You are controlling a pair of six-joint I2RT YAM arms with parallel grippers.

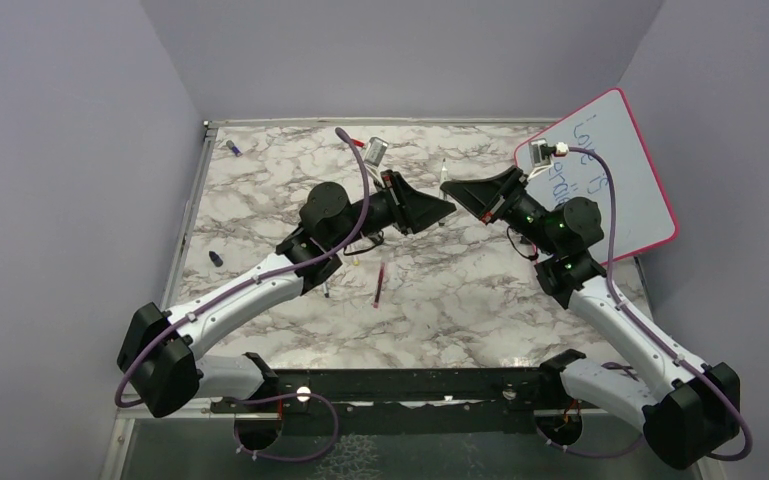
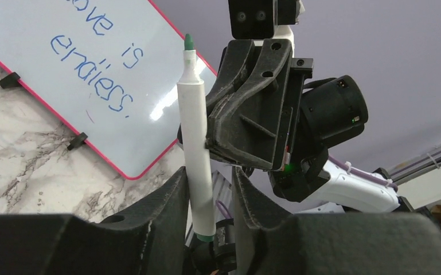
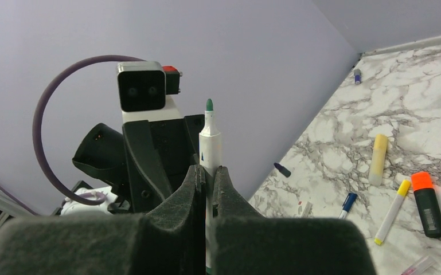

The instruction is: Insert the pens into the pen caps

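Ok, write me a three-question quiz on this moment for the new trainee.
1. True or false: the right gripper is shut on the green-tipped pen.
2. The lower part of that pen is: A lying on the table; B between the fingers of the left gripper; C standing in a tray.
3. Fill in: in the right wrist view, the black highlighter has an ___ end.

Key: 1 true; 2 B; 3 orange.
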